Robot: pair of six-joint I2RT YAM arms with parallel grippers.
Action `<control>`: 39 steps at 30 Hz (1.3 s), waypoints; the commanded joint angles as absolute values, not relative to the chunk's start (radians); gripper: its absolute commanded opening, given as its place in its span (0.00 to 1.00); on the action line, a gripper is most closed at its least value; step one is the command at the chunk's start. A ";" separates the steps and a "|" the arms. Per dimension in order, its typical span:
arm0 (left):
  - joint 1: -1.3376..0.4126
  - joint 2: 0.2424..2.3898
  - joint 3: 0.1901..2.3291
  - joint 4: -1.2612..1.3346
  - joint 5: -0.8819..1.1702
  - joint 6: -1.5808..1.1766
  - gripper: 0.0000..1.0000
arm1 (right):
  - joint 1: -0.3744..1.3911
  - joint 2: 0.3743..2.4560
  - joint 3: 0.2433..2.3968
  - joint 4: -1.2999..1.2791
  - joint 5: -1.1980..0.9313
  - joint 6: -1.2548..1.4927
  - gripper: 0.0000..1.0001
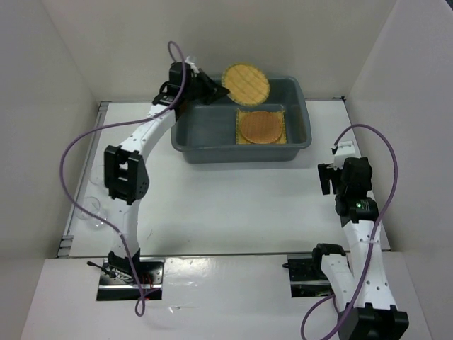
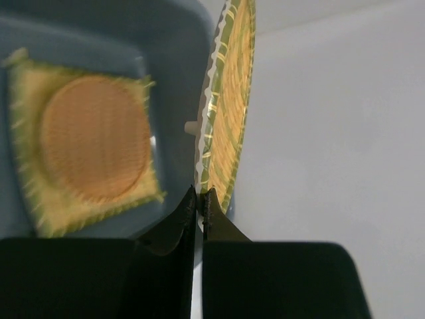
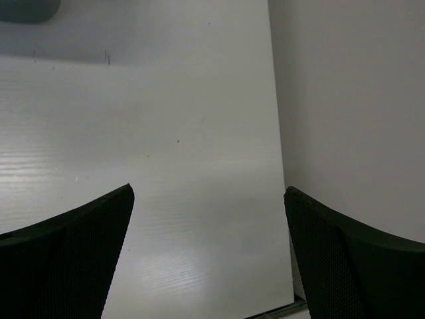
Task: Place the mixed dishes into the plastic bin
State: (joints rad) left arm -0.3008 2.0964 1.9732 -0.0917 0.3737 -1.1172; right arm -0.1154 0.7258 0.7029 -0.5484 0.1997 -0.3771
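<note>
Left wrist alone shows the left hand (image 2: 200, 199) pinching the plate (image 2: 229, 100) edge-on.

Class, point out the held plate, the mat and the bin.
held plate (image 1: 245, 83): top view, woven face.
mat (image 2: 53, 206): left wrist view, bare corner.
bin (image 1: 205, 134): top view, bare floor.

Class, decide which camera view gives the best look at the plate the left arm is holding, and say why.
The top view: the plate shows its nearly whole round face over the far rim of the bin. The left wrist view sees it edge-on, pinched by the left gripper. The right wrist view misses it.
</note>
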 commanded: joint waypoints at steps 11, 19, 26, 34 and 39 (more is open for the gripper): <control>-0.399 2.832 3.079 -0.483 0.502 -1.190 0.00 | -0.054 0.632 0.675 -0.439 0.247 -0.397 0.98; -0.399 2.965 3.135 -0.489 0.508 -1.255 0.00 | -0.044 0.632 0.675 -0.439 0.247 -0.397 0.98; -0.399 3.011 3.135 -0.525 0.500 -1.287 0.00 | -0.044 0.650 0.675 -0.439 0.247 -0.397 0.98; -0.399 3.020 3.135 -0.594 0.511 -1.276 0.05 | -0.044 0.660 0.675 -0.439 0.247 -0.397 0.98; -0.390 2.973 3.135 -0.646 0.489 -1.235 0.33 | -0.035 0.669 0.675 -0.439 0.247 -0.406 0.98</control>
State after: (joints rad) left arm -0.3958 3.0116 3.0879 -0.6125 0.4931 -1.2556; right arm -0.0509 0.6624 0.6796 -0.4934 0.2321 -0.3923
